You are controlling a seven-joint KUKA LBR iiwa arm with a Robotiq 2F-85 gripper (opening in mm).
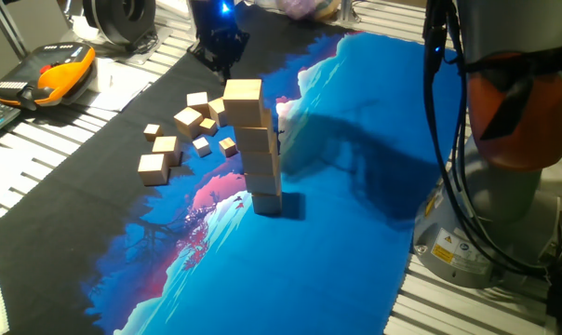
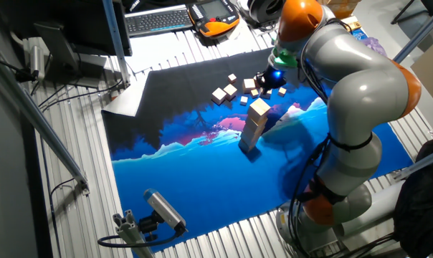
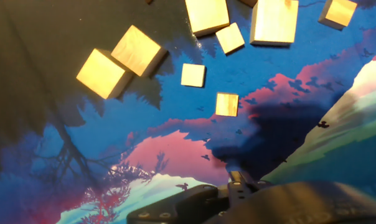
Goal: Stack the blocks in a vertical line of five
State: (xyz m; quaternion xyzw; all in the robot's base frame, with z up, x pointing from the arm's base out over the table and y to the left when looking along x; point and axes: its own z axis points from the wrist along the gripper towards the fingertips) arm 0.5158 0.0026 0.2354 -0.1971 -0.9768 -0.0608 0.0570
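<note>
The stack (image 1: 260, 149) rises at centre frame in one fixed view, its long axis vertical, top cube looking widest. The gripper (image 1: 220, 48) hangs above and behind it at upper centre; its jaws are closed. Loose blocks (image 1: 174, 140) lie left of the stack. The hand view shows only scattered cubes (image 3: 119, 61) on the mat (image 3: 82, 155), not the stack.

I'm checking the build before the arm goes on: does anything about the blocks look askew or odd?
Yes. The stack leans: its blocks sit offset rather than flush, and the top block is about as wide as the ones beneath and overhangs toward the loose blocks. It may tip. Nothing looks spilled or damaged.
</note>
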